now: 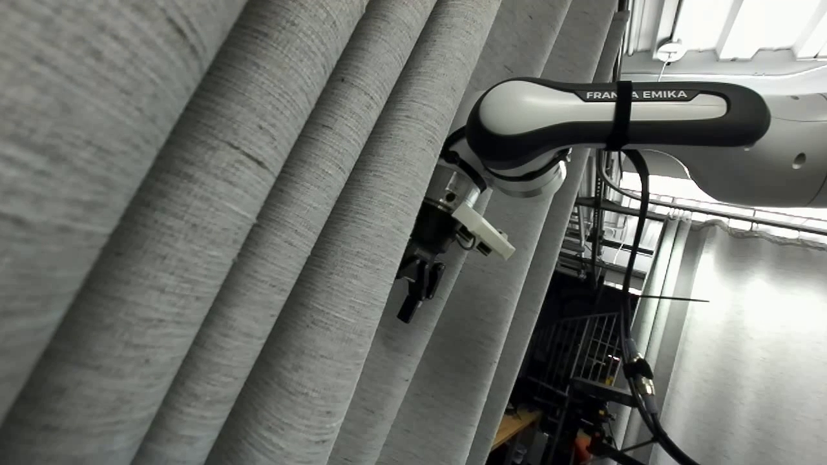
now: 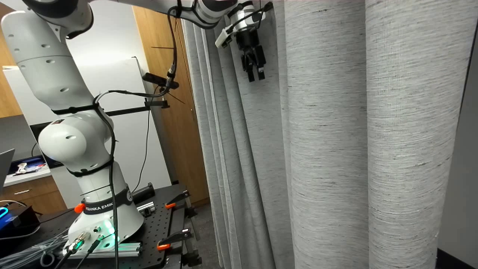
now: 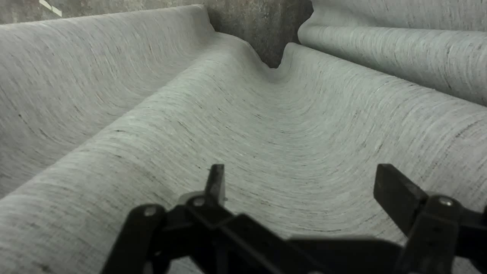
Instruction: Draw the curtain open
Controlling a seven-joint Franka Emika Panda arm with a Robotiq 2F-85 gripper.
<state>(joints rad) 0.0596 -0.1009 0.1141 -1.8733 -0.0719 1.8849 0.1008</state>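
The curtain is a very large light-grey woven drape with deep folds. It shows in both exterior views (image 1: 284, 232) (image 2: 328, 142) and fills most of the wrist view (image 3: 274, 121). My gripper points down beside the drape in both exterior views (image 1: 413, 303) (image 2: 256, 76). In the wrist view (image 3: 300, 171) its two black fingers stand wide apart, with nothing held between them. A broad trough of the curtain lies behind the fingers, between two ridges. Whether a fingertip touches the fabric cannot be told. In an exterior view a near fold hides part of the wrist's edge.
The robot base stands on a black perforated table (image 2: 160, 209) with orange-tipped clamps. A camera on a bracket (image 2: 160, 80) and a tall wooden cabinet (image 2: 168, 97) stand behind the arm. Another grey curtain (image 1: 743, 336) hangs in the background. Dark floor (image 3: 258, 34) shows below the hem.
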